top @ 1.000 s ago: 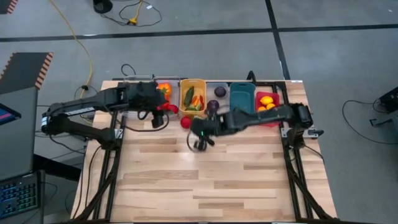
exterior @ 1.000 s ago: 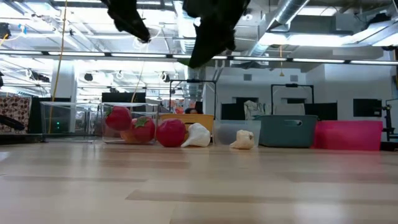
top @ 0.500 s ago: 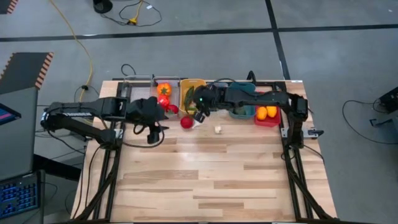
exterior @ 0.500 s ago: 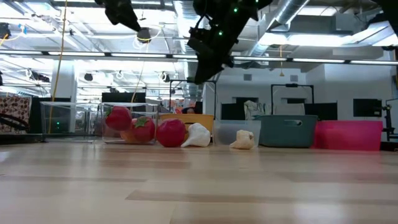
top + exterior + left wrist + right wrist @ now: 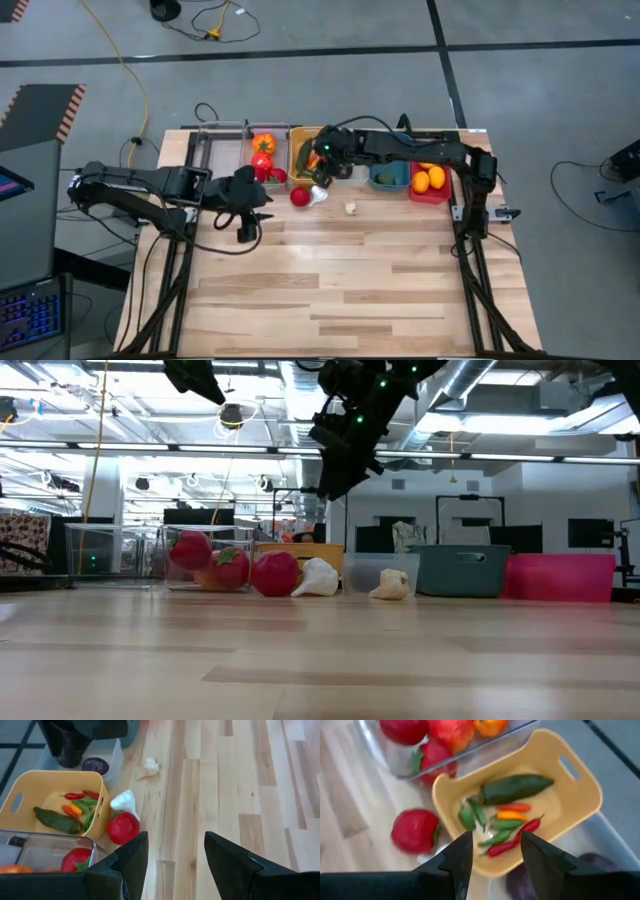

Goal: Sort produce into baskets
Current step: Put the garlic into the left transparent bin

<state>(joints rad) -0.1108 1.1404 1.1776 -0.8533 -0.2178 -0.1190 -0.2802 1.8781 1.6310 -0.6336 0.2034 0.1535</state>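
My right gripper [image 5: 320, 176] hangs open and empty over the orange-yellow basket [image 5: 570, 795], which holds a dark green pepper [image 5: 515, 788] and thin chilies [image 5: 512, 842]. My left gripper [image 5: 244, 226] is open and empty above bare table, nearer than the baskets [image 5: 175, 855]. A red tomato [image 5: 298, 197] and a white garlic [image 5: 318, 196] lie on the table against the yellow basket's near side. A second garlic [image 5: 351, 208] lies alone to the right. A clear basket [image 5: 263, 152] holds tomatoes and an orange piece. A purple ball [image 5: 95, 765] sits in another clear basket.
The baskets stand in a row along the far edge: clear ones, the yellow one, a teal one [image 5: 388, 165] and a red one [image 5: 428, 180] with yellow-orange citrus. The wooden table [image 5: 340, 290] spreads wide toward the near edge.
My right gripper has gone from above the table's middle toward the far edge and now hangs over the yellow basket. My left gripper has drawn back from the baskets toward the near edge.
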